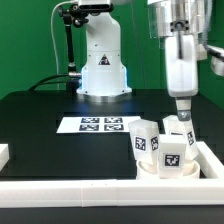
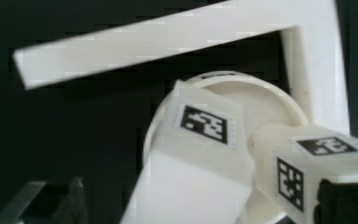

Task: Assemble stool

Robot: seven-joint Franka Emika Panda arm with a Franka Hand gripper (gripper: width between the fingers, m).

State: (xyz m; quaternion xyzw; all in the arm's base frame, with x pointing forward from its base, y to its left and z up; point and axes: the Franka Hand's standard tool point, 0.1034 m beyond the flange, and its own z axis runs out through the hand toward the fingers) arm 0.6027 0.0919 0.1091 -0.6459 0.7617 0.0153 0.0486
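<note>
Tabletop [image 1: 40, 110], black, seen in ext. view w/ white Franka arm base [image 1: 103, 62] at the back. Marker board [image 1: 100, 124] lies flat on it, well off to the ext. view's left of the hand and farther back.

Next, going right: stool seat [image 1: 165, 170], a thick white disc, sits low in the corner made by the white rim bars [image 1: 70, 189], just below and in front of the hand. Three chunky white legs stand on it, each w/ a black-and-white tag: one leg [image 1: 143, 139] to the hand's left in ext. view, a front leg [image 1: 171, 153] nearer the camera, and a third leg [image 1: 180, 129] right under the hand.

Hand [image 1: 184, 112] hangs straight down from the wrist, tips at the top of that third leg; it's open.

Wrist view: seat [image 2: 202, 150] curves up close, tagged legs [image 2: 318, 160] on it, rim-bar corner [image 2: 211, 35] beyond. Dark, blurred fingertips [image 2: 73, 195] show at the frame edge.
</note>
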